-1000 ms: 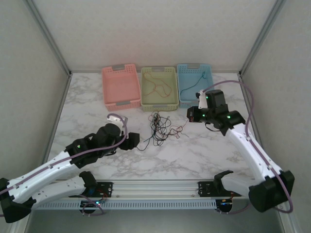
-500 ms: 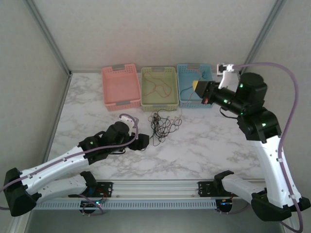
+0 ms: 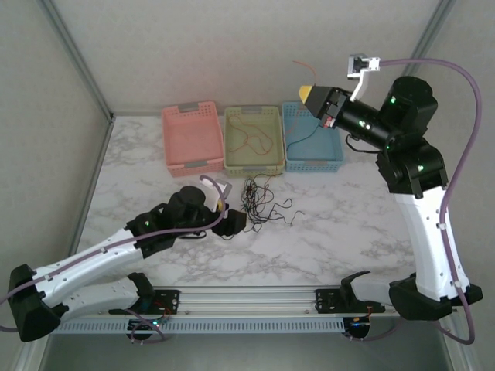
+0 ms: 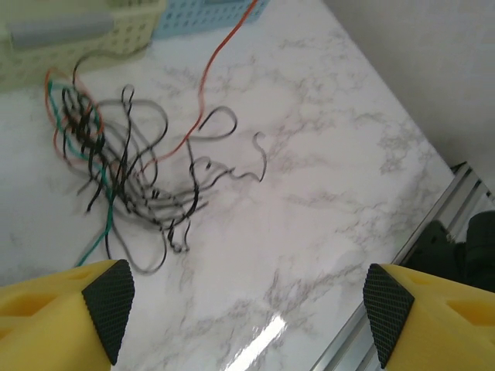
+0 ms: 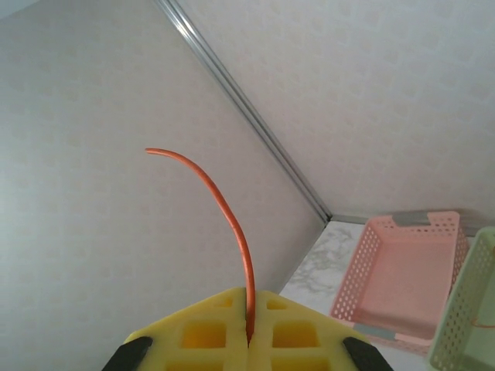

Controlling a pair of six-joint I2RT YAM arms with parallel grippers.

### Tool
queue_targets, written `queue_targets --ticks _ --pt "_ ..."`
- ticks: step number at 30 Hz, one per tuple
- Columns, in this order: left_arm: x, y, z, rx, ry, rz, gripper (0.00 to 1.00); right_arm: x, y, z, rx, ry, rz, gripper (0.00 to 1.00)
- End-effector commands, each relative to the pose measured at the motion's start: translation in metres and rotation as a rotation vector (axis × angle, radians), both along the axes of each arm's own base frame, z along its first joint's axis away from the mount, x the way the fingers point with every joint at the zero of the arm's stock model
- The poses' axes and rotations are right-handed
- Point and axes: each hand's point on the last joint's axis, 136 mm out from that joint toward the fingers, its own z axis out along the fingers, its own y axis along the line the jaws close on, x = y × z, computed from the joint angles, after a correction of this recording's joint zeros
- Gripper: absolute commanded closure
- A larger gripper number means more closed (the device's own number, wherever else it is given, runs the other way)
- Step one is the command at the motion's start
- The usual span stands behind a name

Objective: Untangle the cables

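Observation:
The cables (image 3: 259, 199) lie as a tangle of thin black, orange and teal wires on the marble table, just in front of the baskets. In the left wrist view the tangle (image 4: 128, 166) sits ahead of my left gripper (image 4: 247, 309), which is open with only bare table between its pads. That left gripper (image 3: 235, 221) hovers well above the table at the tangle's left side. My right gripper (image 3: 308, 92) is raised high above the blue basket and is shut on one orange cable (image 5: 224, 205). The cable's free end (image 3: 302, 66) curls upward. An orange strand (image 4: 207, 69) runs from the tangle up out of view.
Three baskets stand in a row at the back: pink (image 3: 193, 137), yellow-green (image 3: 272, 139) with an orange wire inside, and blue (image 3: 329, 143) with a dark wire inside. A metal rail (image 3: 247, 297) runs along the near edge. Frame posts rise at the back corners.
My right arm has lifted up and back, carrying the orange cable. My left arm has slid right, closer to the tangle.

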Motion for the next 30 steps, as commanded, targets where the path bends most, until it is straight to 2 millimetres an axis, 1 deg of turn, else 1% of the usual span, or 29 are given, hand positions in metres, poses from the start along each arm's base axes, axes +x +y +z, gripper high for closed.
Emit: queue_targets --ticks 1,3,7,11,15,16,18,20,23,25,27,28,30 --pt "0.016 -0.018 0.060 -0.013 -0.203 -0.066 0.20 -0.014 0.003 0.024 0.061 -0.027 0.052 1.00" --pt "0.028 -0.025 0.075 0.006 -0.283 -0.068 0.21 -0.013 0.003 0.024 0.068 -0.016 0.050 1.00" --pt "0.042 -0.050 0.094 -0.021 -0.439 -0.119 0.20 -0.013 0.004 0.023 0.077 0.003 0.053 1.00" --pt "0.054 -0.077 0.100 -0.021 -0.503 -0.175 0.22 -0.013 0.005 0.023 0.079 0.014 0.062 1.00" --pt "0.075 -0.090 0.108 -0.015 -0.551 -0.135 0.24 -0.017 0.005 0.021 0.073 0.020 0.068 1.00" --pt "0.078 -0.095 0.110 -0.029 -0.558 -0.140 0.24 -0.017 0.005 0.018 0.070 0.025 0.068 1.00" --pt "0.079 -0.106 0.111 -0.044 -0.545 -0.167 0.27 -0.018 0.004 0.016 0.066 0.029 0.065 1.00" --pt "0.080 -0.115 0.106 -0.041 -0.512 -0.200 0.36 -0.018 0.003 0.013 0.059 0.031 0.058 1.00" --pt "0.076 -0.117 0.102 -0.058 -0.494 -0.217 0.58 -0.018 0.001 0.010 0.044 0.037 0.049 1.00" --pt "0.072 -0.111 0.103 -0.072 -0.492 -0.206 0.80 -0.018 0.000 0.006 0.031 0.036 0.038 1.00" --pt "0.070 -0.102 0.105 -0.075 -0.494 -0.181 0.96 -0.016 -0.002 0.000 0.015 0.039 0.021 1.00" --pt "0.068 -0.096 0.108 -0.076 -0.496 -0.165 1.00 -0.015 -0.003 -0.004 0.007 0.042 0.010 1.00" --pt "0.065 -0.086 0.118 -0.078 -0.501 -0.147 1.00 -0.013 -0.005 -0.013 -0.007 0.051 -0.006 1.00"
